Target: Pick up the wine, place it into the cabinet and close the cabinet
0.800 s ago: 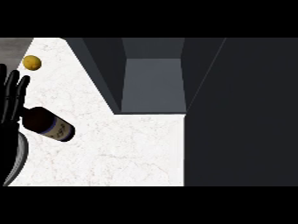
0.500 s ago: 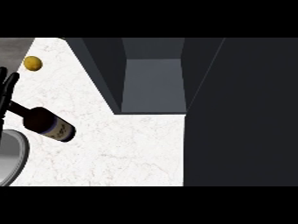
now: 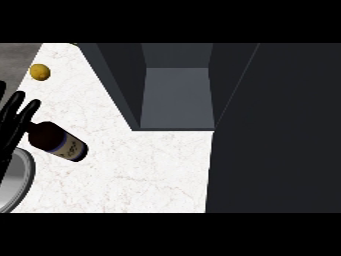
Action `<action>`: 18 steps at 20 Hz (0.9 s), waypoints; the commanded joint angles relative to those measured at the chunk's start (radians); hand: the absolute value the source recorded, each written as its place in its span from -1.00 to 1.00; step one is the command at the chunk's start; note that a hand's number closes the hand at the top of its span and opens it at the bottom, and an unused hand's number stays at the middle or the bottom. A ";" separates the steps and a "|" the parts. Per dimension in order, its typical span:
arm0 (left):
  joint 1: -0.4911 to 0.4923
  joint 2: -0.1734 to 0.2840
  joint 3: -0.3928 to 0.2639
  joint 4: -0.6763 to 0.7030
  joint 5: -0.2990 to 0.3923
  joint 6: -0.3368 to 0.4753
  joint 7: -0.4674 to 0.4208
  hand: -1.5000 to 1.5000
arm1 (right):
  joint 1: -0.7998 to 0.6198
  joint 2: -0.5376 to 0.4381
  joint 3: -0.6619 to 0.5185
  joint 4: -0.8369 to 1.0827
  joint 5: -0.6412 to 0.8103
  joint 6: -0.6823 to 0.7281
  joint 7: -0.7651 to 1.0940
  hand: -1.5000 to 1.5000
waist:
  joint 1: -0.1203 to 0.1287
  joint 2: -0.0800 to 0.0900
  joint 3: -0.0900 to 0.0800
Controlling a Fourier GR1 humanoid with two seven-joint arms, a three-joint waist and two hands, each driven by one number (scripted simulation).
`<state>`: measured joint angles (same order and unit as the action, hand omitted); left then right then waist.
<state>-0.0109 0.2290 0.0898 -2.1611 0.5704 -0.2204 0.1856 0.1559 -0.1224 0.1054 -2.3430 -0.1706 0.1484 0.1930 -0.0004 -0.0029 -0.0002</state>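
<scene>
One hand (image 3: 7,125) in view — my left, fingers straight, touching the wine (image 3: 58,142) lying at the counter's (image 3: 151,170) left edge. Glass: heavy, slick, rolls. I'd wrap the body — not the neck.

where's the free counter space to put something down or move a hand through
The widest bare patch of counter lies between the wine bottle and the dark cabinet door, below the open cabinet. A smaller patch separates the lemon from the bottle. The left edge is crowded: left hand, bottle.
</scene>
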 commanded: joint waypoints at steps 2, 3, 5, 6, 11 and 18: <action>0.041 0.000 -0.017 -0.204 0.062 0.092 0.162 -1.00 | 0.000 0.000 0.002 -0.103 -0.047 -0.018 0.113 -1.00 | 0.004 0.000 0.001; -0.025 -0.002 -0.001 -0.151 0.067 0.093 0.155 -1.00 | 0.009 -0.003 -0.008 -0.089 -0.040 0.006 0.087 -1.00 | 0.000 0.001 0.000; 0.018 -0.009 0.003 -0.197 0.088 0.093 0.176 -1.00 | -0.057 0.025 0.042 -0.069 0.014 -0.036 0.126 -1.00 | 0.002 0.002 0.000; 0.024 0.033 0.066 -0.237 0.144 0.098 0.213 -1.00 | -0.081 -0.006 0.003 -0.154 -0.031 -0.066 0.243 -1.00 | 0.004 0.001 0.000; 0.017 -0.004 0.012 -0.282 0.078 0.148 0.242 -1.00 | -0.133 -0.004 -0.035 -0.130 -0.064 -0.071 0.263 -1.00 | 0.003 0.001 0.000; -0.041 -0.036 -0.082 -0.248 -0.048 0.237 0.237 -1.00 | -0.208 0.033 0.028 -0.125 0.016 -0.124 0.318 -1.00 | 0.003 0.001 0.000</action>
<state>-0.0654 0.2111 0.0352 -2.3242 0.6215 -0.0157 0.4235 -0.0033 -0.1082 0.1121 -2.4195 -0.1692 0.0663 0.4467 0.0012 -0.0022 0.0003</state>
